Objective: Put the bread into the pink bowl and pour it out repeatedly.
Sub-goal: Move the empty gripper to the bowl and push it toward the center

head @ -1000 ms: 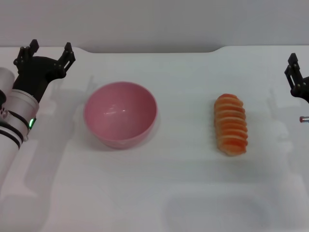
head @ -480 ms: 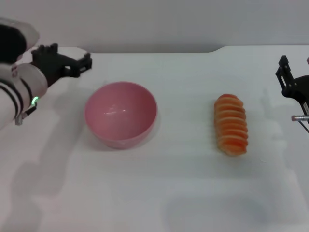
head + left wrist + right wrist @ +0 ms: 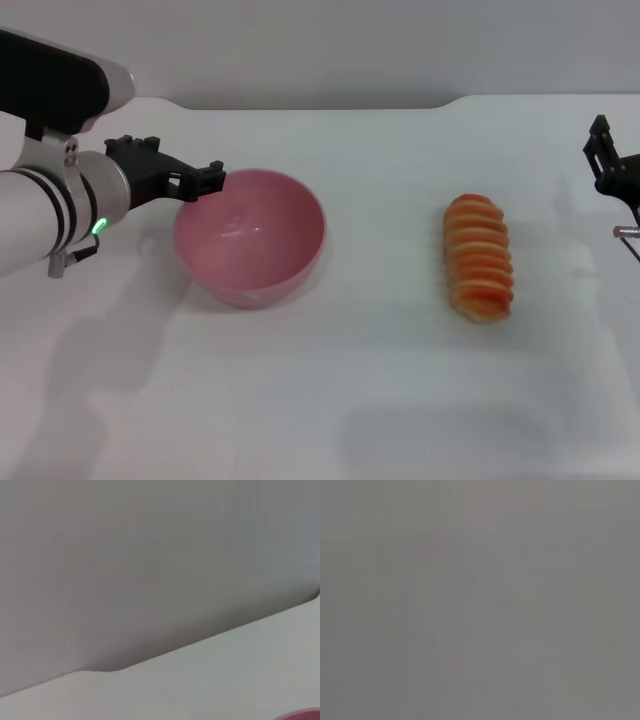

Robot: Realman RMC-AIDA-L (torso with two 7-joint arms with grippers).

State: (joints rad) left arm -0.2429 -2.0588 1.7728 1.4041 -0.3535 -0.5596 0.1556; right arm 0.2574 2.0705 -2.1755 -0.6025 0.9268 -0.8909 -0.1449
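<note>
Left gripper [image 3: 205, 180]: shifted from upper-left corner to the pink bowl [image 3: 250, 236] rim, left of centre; fingers spread, nothing held. Bread [image 3: 479, 257]: unmoved, right of centre. Right gripper [image 3: 610, 165]: right edge, fingers part open. Bowl grasp is judged imminent.

The tabletop [image 3: 330, 400] fills most of the head view, with a wall behind it along the top of the frame. The bowl [image 3: 250, 237] stands upright on the tabletop left of centre. The bread [image 3: 478, 256] lies on the tabletop right of centre, well apart from the bowl, its long axis running from back to front. The left gripper [image 3: 195, 180] reaches in from the left edge of the frame and sits at the bowl's upper left rim. The right gripper [image 3: 607, 160] is at the far right edge, beyond the bread and apart from it. In the left wrist view, a sliver of the bowl [image 3: 302, 715] shows in the lower right corner.
</note>
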